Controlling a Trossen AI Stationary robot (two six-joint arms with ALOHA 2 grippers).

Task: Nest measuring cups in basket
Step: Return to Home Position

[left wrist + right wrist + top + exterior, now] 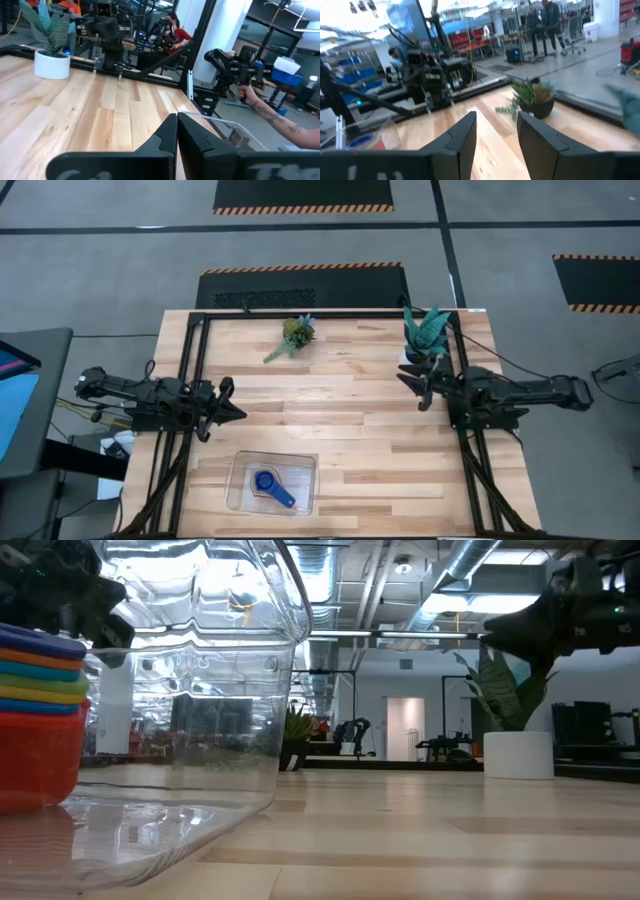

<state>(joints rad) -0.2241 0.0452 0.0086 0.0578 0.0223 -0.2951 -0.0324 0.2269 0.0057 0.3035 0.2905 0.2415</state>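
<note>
Nested measuring cups [38, 690], blue on top, sit inside the clear basket [300, 468] near the worktop's [340, 415] edge; left arm [150, 392] has jaws pressed together, right arm [510, 392] has jaws narrowly parted

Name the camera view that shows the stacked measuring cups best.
The low view: the measuring cups show side-on, every coloured layer distinct. The high view shows only the top blue cup in the basket; the wrist views show almost nothing of them.
</note>
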